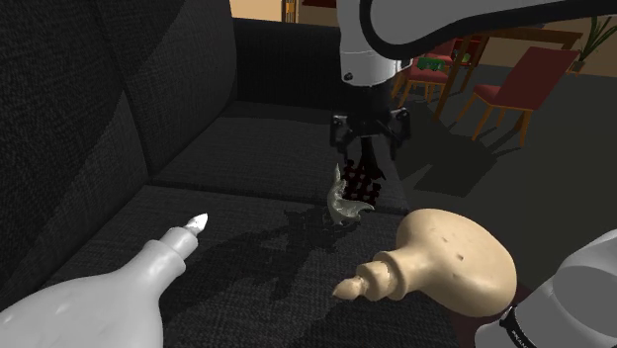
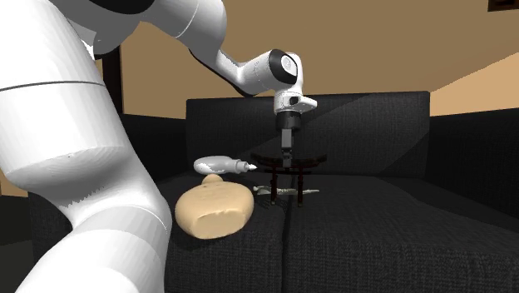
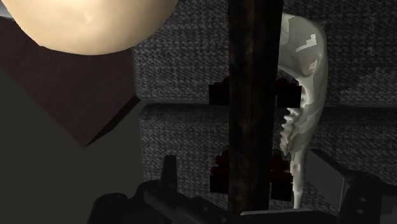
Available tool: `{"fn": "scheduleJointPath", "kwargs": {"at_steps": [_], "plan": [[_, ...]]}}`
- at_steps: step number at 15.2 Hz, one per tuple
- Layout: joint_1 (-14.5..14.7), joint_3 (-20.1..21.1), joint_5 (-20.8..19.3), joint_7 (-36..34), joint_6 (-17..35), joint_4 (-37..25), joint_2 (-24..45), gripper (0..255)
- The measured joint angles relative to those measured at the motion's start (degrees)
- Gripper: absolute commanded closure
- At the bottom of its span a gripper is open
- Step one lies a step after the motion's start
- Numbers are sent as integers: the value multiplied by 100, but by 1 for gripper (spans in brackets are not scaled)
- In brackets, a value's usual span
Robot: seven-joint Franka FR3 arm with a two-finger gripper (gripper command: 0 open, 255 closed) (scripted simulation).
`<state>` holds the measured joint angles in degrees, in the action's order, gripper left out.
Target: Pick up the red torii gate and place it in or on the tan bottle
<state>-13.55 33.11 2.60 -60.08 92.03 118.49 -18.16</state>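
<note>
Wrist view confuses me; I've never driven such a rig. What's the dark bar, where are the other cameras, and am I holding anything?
This is one white arm with a black two-finger gripper, working over a dark sofa. The shoulder view looks down from beside the arm's stand; the second exterior view faces the sofa from behind the arm; the wrist view looks along the gripper. The dark bar is the top beam of the red torii gate, seen from above. The fingers stand apart on either side, not touching it, so nothing is held. Also on the seat: the tan bottle on its side, a white bottle, and a pale toothed piece.
</note>
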Motion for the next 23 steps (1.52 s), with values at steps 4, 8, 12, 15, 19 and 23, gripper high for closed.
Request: {"fn": "scheduleJointPath", "kwargs": {"at_steps": [4,8,12,15,19,23], "plan": [[3,5,3,-6,26,25,0,0],[3,5,3,-6,27,26,0,255],[3,0,0,-2,25,20,-14,255],[3,-1,2,0,23,21,-13,255],[-3,-12,-2,8,-140,-138,-8,255],[-16,-30,-17,23,-414,-419,2,255]]}}
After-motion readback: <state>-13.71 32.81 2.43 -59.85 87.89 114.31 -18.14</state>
